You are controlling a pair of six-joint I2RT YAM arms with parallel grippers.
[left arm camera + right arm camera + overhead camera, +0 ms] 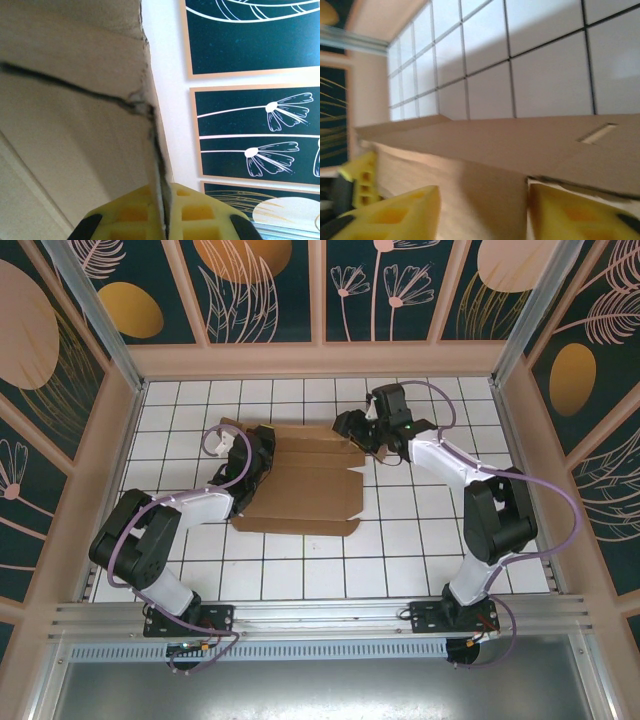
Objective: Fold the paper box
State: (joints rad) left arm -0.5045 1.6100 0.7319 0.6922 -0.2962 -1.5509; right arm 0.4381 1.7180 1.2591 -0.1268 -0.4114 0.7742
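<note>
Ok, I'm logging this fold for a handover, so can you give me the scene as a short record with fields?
paper box: brown die-cut sheet, mostly unfolded, lying on the table
left gripper: shut on the sheet's left edge
right gripper: open, astride the sheet's edge at its far right corner
fold state: only the far wall standing, no box shape

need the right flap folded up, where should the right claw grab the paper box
Probably the far-right flap edge of the paper box, approached from the right, one finger each side of the sheet: it's thin, and the left claw pins the left edge.
</note>
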